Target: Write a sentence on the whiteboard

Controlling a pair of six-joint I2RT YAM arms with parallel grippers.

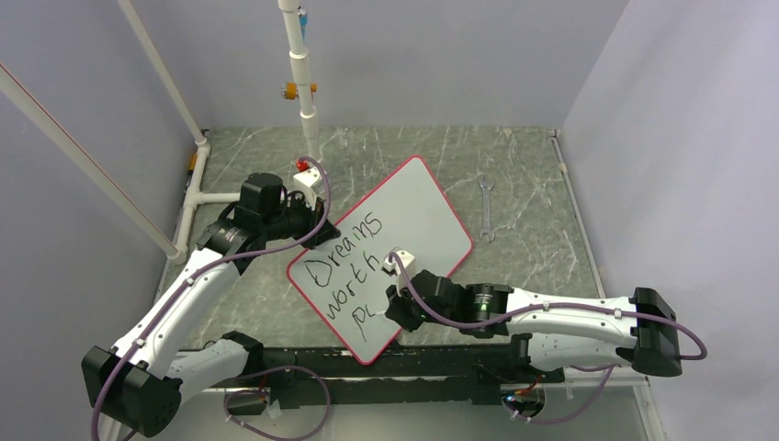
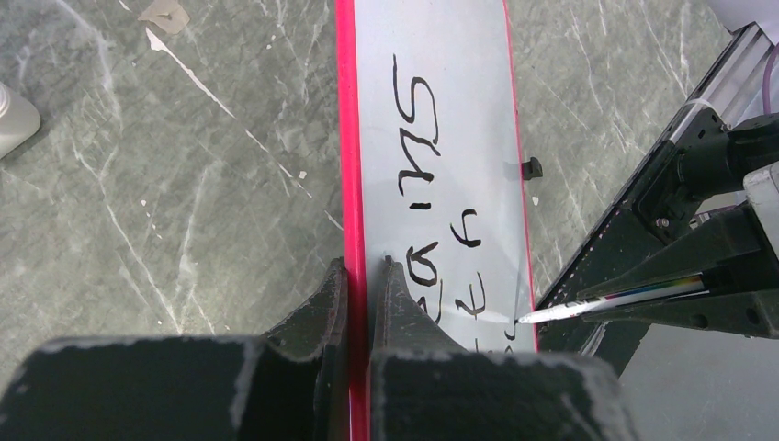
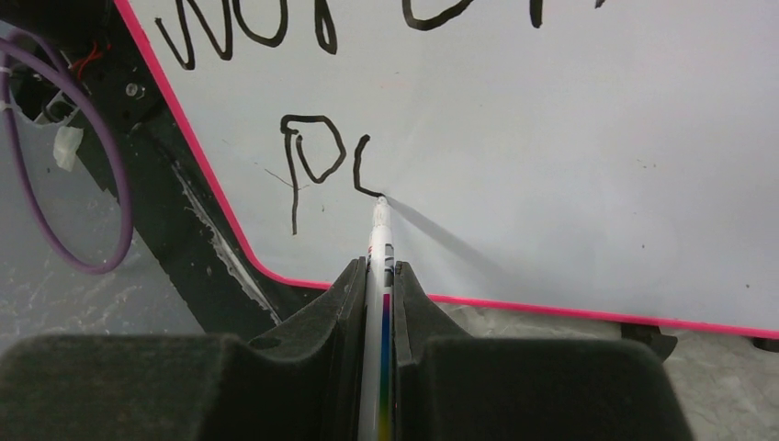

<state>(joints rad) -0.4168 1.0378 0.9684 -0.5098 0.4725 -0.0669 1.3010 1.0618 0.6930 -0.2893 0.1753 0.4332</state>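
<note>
The whiteboard [image 1: 418,216], white with a red rim, lies slanted on the table. Black lettering [image 1: 354,266] on it reads "Dreams", "worth", then a "p" and one curved stroke [image 3: 317,161]. My left gripper [image 1: 315,230] is shut on the board's left rim [image 2: 363,266]. My right gripper [image 1: 397,296] is shut on a white marker [image 3: 378,241] with a rainbow stripe. The marker's tip touches the board at the end of the curved stroke. The marker also shows in the left wrist view [image 2: 597,301], tip on the board [image 2: 441,92].
A metal wrench [image 1: 486,208] lies on the table right of the board. A white pipe frame [image 1: 303,87] stands at the back and left. A black rail [image 1: 441,363] runs along the near edge under the board's lower corner. A small black piece [image 2: 531,168] sits by the board's edge.
</note>
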